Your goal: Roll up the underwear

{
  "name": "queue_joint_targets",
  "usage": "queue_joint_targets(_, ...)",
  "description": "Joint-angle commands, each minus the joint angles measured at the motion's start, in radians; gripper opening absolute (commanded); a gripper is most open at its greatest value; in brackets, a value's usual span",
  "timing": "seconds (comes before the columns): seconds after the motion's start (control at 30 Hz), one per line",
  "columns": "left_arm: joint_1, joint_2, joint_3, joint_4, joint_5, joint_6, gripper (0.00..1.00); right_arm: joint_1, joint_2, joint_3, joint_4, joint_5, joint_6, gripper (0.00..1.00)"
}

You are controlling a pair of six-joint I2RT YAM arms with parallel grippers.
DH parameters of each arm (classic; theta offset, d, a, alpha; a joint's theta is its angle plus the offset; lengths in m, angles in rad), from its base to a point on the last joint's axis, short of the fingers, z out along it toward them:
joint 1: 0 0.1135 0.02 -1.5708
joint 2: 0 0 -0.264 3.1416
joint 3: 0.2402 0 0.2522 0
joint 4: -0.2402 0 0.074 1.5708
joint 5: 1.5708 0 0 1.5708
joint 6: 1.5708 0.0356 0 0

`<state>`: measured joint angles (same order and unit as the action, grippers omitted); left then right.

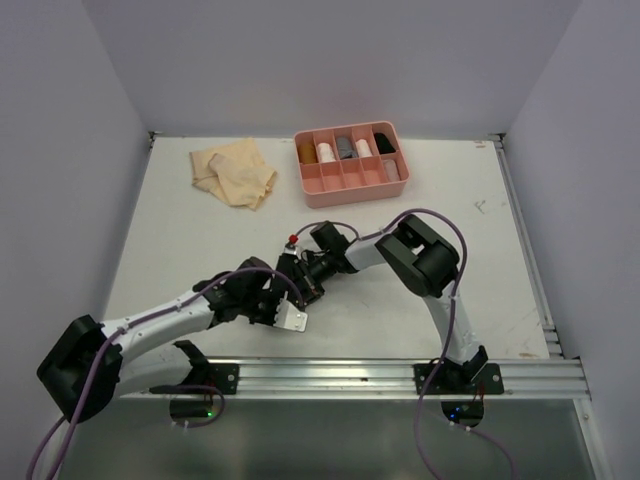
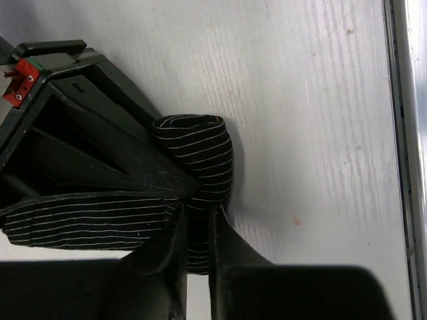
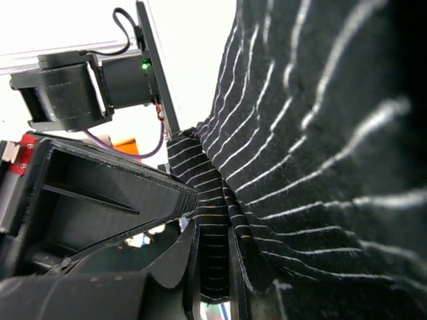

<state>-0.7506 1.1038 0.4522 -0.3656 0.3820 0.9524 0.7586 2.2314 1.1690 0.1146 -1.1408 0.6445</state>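
A: Pinching the black underwear (image 2: 197, 157) at the tray's (image 1: 345, 197) six o'clock, both narrowed on cloth: left gripper (image 2: 199, 260), right gripper (image 3: 213, 267).
B: Hold it taut; turn evenly, or the layers probably slacken.

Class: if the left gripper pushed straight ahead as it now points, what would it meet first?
The black underwear that the left gripper pinches; just beyond, probably the right gripper, though depth is unclear.

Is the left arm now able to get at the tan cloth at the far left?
Likely not yet: the left claw is shut on the black cloth, which the right claw also grips. The way to the tan cloth looks free.
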Motion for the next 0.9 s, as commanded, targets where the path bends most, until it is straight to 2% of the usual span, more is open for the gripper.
queue_joint_targets(0.0, -0.021, 0.111, 0.014, -0.062, -0.011, -0.040, 0.00, -0.034, 0.030, -0.042, -0.064, 0.237, -0.006, 0.14)
queue_joint_targets(0.03, -0.021, 0.134, 0.023, -0.084, -0.003, -0.038, 0.00, -0.042, -0.008, -0.042, -0.100, 0.245, -0.025, 0.26)
queue_joint_targets(0.13, -0.018, 0.203, 0.058, -0.159, 0.046, -0.011, 0.00, -0.097, -0.132, -0.060, -0.174, 0.314, -0.063, 0.40)
queue_joint_targets(0.2, -0.004, 0.276, 0.081, -0.223, 0.089, 0.017, 0.00, -0.152, -0.208, -0.075, -0.207, 0.357, -0.080, 0.46)
queue_joint_targets(0.23, 0.008, 0.306, 0.117, -0.245, 0.107, 0.034, 0.00, -0.171, -0.242, -0.081, -0.225, 0.393, -0.088, 0.55)
queue_joint_targets(0.3, 0.059, 0.379, 0.158, -0.316, 0.168, 0.058, 0.00, -0.209, -0.344, -0.097, -0.240, 0.450, -0.098, 0.59)
queue_joint_targets(0.47, 0.137, 0.548, 0.327, -0.456, 0.233, 0.124, 0.00, -0.223, -0.554, -0.110, -0.361, 0.601, -0.222, 0.57)
queue_joint_targets(0.57, 0.166, 0.673, 0.459, -0.553, 0.257, 0.126, 0.00, -0.223, -0.714, -0.153, -0.409, 0.680, -0.313, 0.52)
queue_joint_targets(0.6, 0.177, 0.706, 0.491, -0.590, 0.265, 0.126, 0.00, -0.222, -0.795, -0.166, -0.420, 0.690, -0.348, 0.47)
queue_joint_targets(0.7, 0.214, 0.852, 0.617, -0.673, 0.293, 0.131, 0.00, -0.205, -0.954, -0.224, -0.444, 0.716, -0.400, 0.45)
queue_joint_targets(0.83, 0.252, 1.039, 0.805, -0.788, 0.328, 0.176, 0.00, -0.086, -1.078, -0.243, -0.512, 0.818, -0.474, 0.49)
queue_joint_targets(0.87, 0.266, 1.097, 0.831, -0.817, 0.343, 0.186, 0.00, -0.012, -1.075, -0.233, -0.518, 0.834, -0.483, 0.51)
